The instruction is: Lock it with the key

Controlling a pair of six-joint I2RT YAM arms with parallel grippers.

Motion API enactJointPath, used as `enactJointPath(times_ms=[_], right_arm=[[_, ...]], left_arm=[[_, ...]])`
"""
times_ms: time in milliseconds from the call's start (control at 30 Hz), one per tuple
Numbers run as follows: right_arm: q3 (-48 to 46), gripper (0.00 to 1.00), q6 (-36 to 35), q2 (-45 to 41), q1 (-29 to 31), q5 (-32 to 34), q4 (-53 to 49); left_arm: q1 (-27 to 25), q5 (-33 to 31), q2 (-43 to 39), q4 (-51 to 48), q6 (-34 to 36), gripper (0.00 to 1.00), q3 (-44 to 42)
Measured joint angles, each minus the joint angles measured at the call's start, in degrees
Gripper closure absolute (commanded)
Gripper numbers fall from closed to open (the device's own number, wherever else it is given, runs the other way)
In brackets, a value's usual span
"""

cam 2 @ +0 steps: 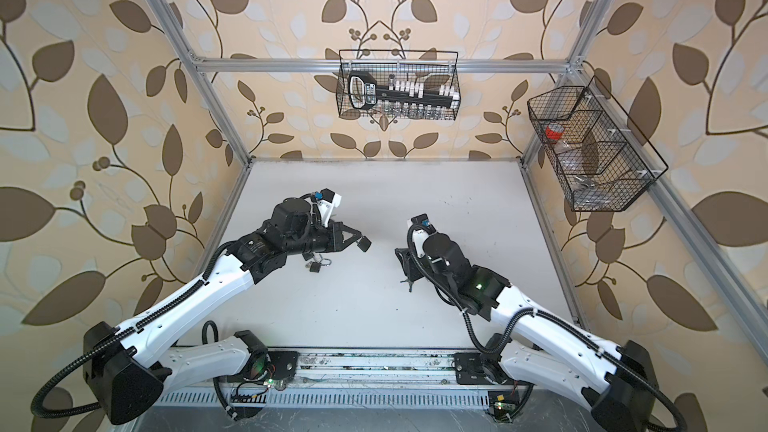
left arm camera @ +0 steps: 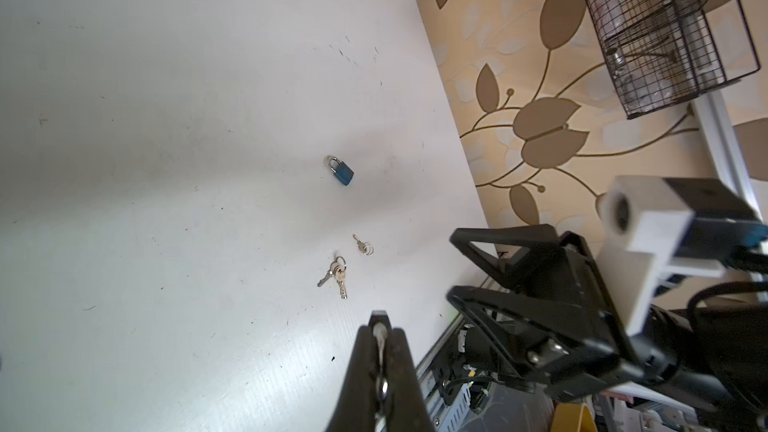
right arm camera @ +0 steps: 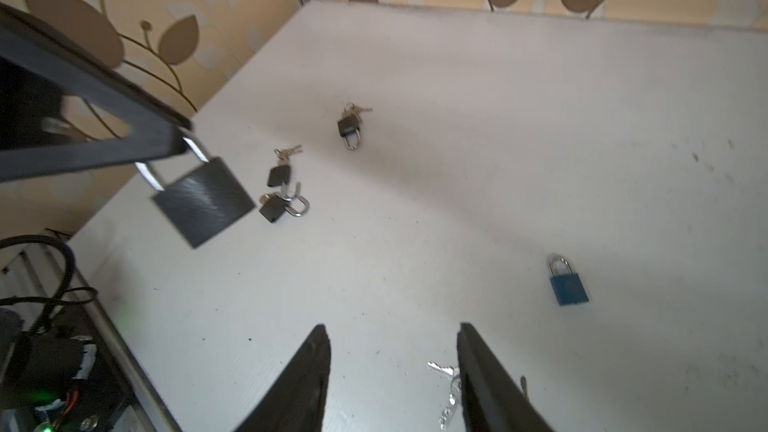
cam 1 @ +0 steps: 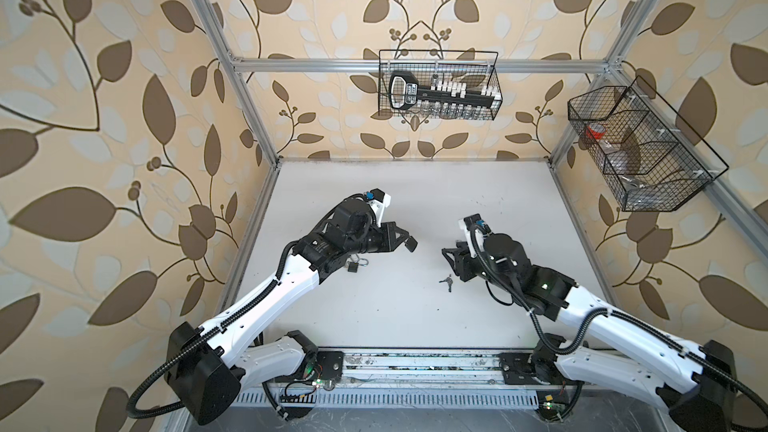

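White tabletop: key bunch lies beside finger of right gripper, jaws apart, empty; left gripper clamps shackle of black padlock.

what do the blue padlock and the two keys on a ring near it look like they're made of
Blue padlock: the body looks like metal under a matte blue coating, though a plastic casing can't be ruled out. Its shackle is bright and glinting, steel-like. Keys: bare polished metal, one silvery, one seemingly brass-toned, both catching the light.
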Motion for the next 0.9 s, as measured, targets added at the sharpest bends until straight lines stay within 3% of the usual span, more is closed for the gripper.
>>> enactJointPath(times_ms=[233,467,900], right_arm=[[0.00,0.47,-10.45,-5.57,0.11,-6.14,3.67],[1.99,0.47,-19.54,-7.43,2.38,-8.66,3.61],[4.28,0.42,-25.79,-4.72,7.10,-7.45,4.17]], left_arm=[[0.35,7.82,-0.11,5.92,-0.90,1.00,-0.33],[-2.80,9.64,1.03,6.10,-0.33,1.00,4.66],[-6.82,10.86,2.73,7.30,0.90,1.00,6.88]])
